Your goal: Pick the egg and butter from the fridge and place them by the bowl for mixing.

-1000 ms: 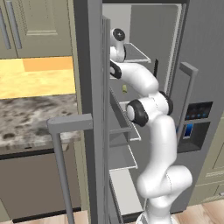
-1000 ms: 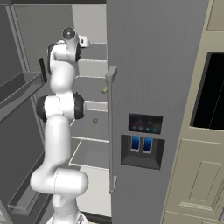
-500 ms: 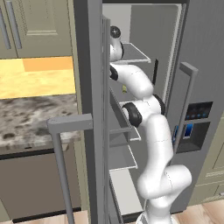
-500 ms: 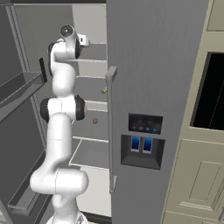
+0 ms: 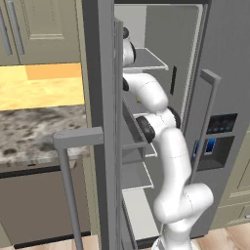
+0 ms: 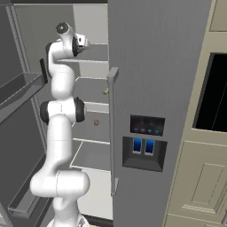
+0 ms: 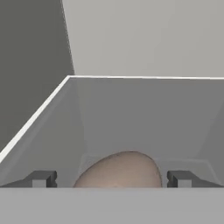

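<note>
Reaching for the egg inside the fridge
The tool [image 7: 112,180] stands wide, fingertips either side of the egg [image 7: 119,169] on a grey fridge [image 6: 155,66] shelf; judged next: ease forward, close on it, then lift clear; the butter [image 6: 105,91] lies below the tool

The hand [image 7: 112,179] sits low over a grey shelf [image 7: 131,118] inside the fridge [image 6: 150,66], its fingers spread, with an egg [image 7: 120,171] between them. Ahead the shelf runs bare to the back wall; a side wall closes the left. The open door [image 5: 105,122] and its bar handle [image 5: 73,171] hem the arm's left side.
</note>
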Available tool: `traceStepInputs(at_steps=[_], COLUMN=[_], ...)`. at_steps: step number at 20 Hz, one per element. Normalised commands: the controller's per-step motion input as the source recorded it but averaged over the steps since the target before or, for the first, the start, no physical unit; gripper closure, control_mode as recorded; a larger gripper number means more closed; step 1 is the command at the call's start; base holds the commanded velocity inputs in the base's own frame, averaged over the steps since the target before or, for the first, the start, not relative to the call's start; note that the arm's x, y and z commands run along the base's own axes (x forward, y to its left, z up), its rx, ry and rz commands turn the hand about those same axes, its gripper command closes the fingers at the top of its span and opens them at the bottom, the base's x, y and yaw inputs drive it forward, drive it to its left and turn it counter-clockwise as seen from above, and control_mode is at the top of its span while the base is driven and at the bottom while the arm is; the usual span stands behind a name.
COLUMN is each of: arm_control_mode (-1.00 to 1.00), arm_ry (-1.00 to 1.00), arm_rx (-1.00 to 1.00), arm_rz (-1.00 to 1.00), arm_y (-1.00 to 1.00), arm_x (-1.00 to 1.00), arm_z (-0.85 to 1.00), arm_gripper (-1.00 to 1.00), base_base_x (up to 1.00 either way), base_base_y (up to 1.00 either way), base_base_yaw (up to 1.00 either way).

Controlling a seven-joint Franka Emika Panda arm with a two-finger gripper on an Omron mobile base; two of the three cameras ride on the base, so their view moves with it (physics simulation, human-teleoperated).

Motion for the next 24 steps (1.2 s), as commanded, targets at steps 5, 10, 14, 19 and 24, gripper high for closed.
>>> traceStepInputs(at_steps=[5, 10, 14, 19, 24], arm_control_mode=[-1.00, -1.00, -1.00, -1.00, -1.00], arm_ry=[0.00, 0.00, -0.07, 0.00, -0.10], arm_rx=[0.00, 0.01, 0.06, 0.03, 0.00], arm_rz=[-0.05, -0.02, 0.00, 0.00, 0.00], arm_y=[0.06, -0.03, -0.03, -0.17, -0.34], arm_x=[0.07, -0.11, -0.51, -0.61, -0.81], arm_z=[-0.36, -0.20, 0.04, 0.01, -0.45], arm_gripper=[1.00, 1.00, 1.00, 1.00, 1.00], base_base_x=[0.00, 0.00, 0.00, 0.00, 0.00], base_base_y=[0.00, 0.00, 0.00, 0.00, 0.00], base_base_yaw=[0.00, 0.00, 0.00, 0.00, 0.00])
